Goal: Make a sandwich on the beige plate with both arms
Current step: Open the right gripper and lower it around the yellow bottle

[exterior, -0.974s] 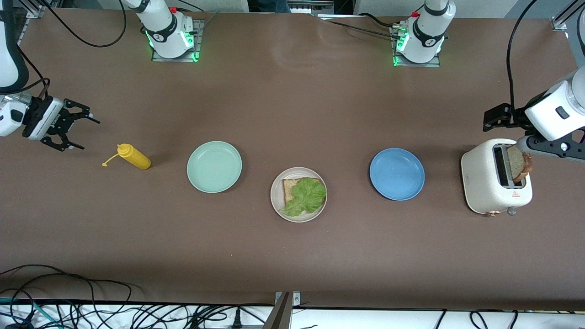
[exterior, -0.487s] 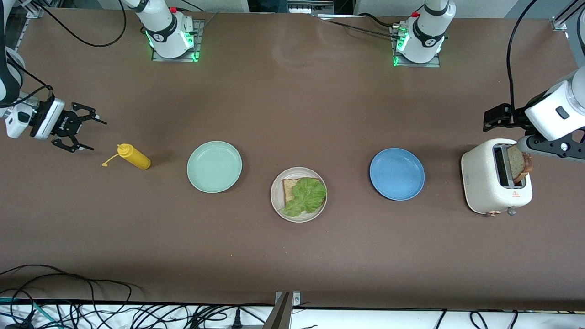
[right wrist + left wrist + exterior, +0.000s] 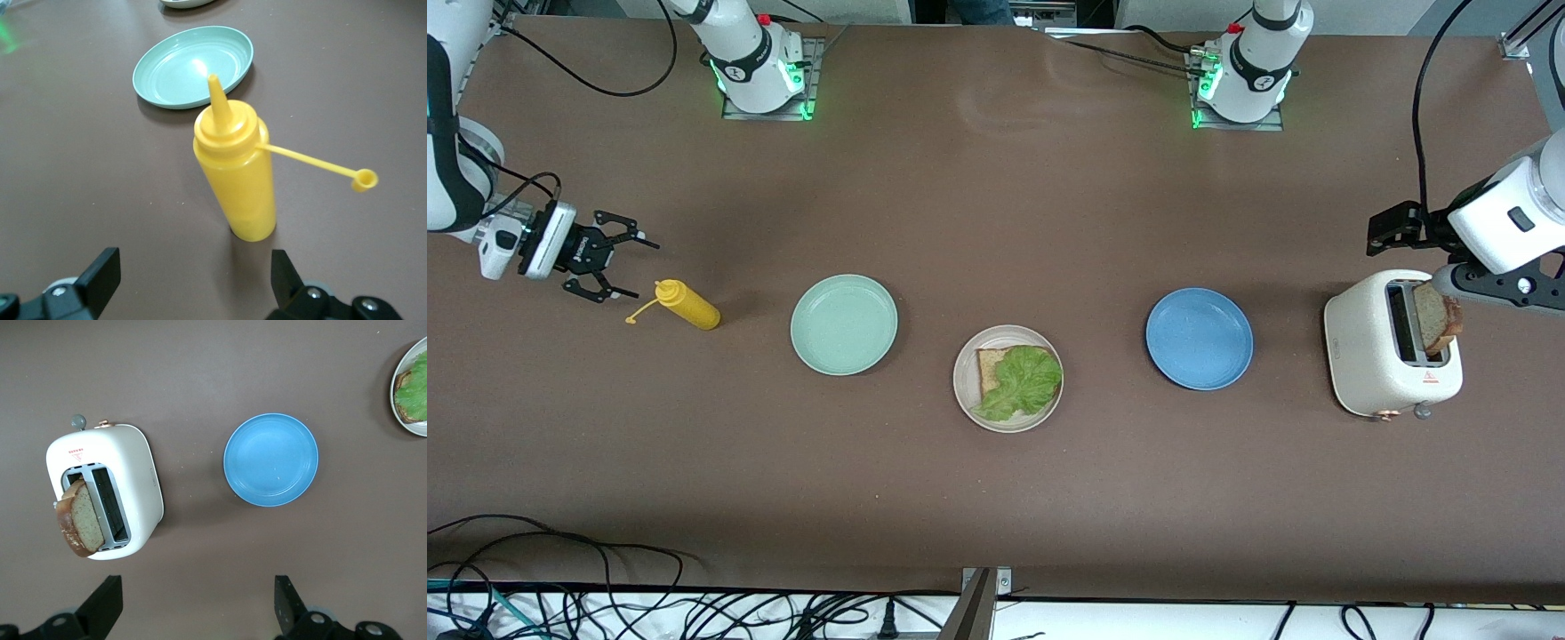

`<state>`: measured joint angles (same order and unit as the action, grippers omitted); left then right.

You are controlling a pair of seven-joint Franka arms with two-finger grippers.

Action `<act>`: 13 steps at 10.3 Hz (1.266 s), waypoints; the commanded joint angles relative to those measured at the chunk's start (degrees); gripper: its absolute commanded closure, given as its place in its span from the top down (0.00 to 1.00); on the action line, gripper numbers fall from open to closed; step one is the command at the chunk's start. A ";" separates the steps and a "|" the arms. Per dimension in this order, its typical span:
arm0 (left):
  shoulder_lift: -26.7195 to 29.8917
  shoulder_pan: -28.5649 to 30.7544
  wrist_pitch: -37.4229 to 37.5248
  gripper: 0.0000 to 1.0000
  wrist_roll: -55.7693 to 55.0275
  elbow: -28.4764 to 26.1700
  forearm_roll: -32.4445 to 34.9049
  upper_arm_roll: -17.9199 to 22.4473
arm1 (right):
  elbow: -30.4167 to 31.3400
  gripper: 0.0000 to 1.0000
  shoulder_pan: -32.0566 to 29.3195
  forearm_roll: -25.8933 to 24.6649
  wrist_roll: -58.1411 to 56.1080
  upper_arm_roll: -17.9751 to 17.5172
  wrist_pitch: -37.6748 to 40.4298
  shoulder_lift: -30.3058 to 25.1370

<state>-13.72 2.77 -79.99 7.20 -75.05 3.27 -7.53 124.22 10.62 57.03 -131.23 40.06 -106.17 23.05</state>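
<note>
1. R gripper (image 3: 618, 267) is low over the table at the right arm's end, fingers spread wide w/ nothing between them, aimed at the yellow squeeze bottle (image 3: 687, 304). The bottle's cap dangles on its tether; if I close in off-centre I'd tip the bottle or snag the tether.
2. L gripper (image 3: 193, 603) hangs over the white toaster (image 3: 1392, 342), fingers wide apart and holding nothing. The second bread slice (image 3: 1436, 317) stands in the slot, leaning outward. Grab too shallow and I think it slips or tears; pull at an angle and the toaster may drag.
3. Beige plate (image 3: 965, 391) sits mid-table between the mint-green plate (image 3: 844, 324) and blue plate (image 3: 1199, 338), holding bottom bread (image 3: 989, 366) w/ lettuce (image 3: 1023, 380) on top. The leaf overhangs, so a top slice set down hard could shove it off.
</note>
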 commanded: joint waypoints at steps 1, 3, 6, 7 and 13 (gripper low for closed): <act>0.53 0.30 0.36 1.00 0.97 -0.27 -1.43 0.06 | -2.14 1.00 -0.69 3.42 -2.62 -0.51 2.37 3.14; 0.53 0.30 0.36 1.00 0.97 -0.36 -1.43 0.06 | -2.75 1.00 -0.69 4.83 -3.15 -1.74 2.37 4.46; 0.53 0.30 0.36 1.00 0.97 -0.27 -1.51 0.06 | -5.13 1.00 -0.69 8.78 -5.09 -2.53 4.83 8.15; 0.53 0.30 0.36 1.00 0.97 -0.27 -1.51 0.06 | -5.65 1.00 -0.69 8.97 -5.26 -3.23 4.83 8.76; 0.53 0.30 0.36 1.00 0.97 -0.27 -1.51 0.06 | -9.43 0.24 -0.69 10.91 -5.09 -5.69 4.92 10.79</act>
<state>-13.72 2.78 -79.99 7.20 -75.05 3.27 -7.53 117.00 10.62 66.68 -135.65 35.10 -102.52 32.52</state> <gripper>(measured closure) 0.000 0.159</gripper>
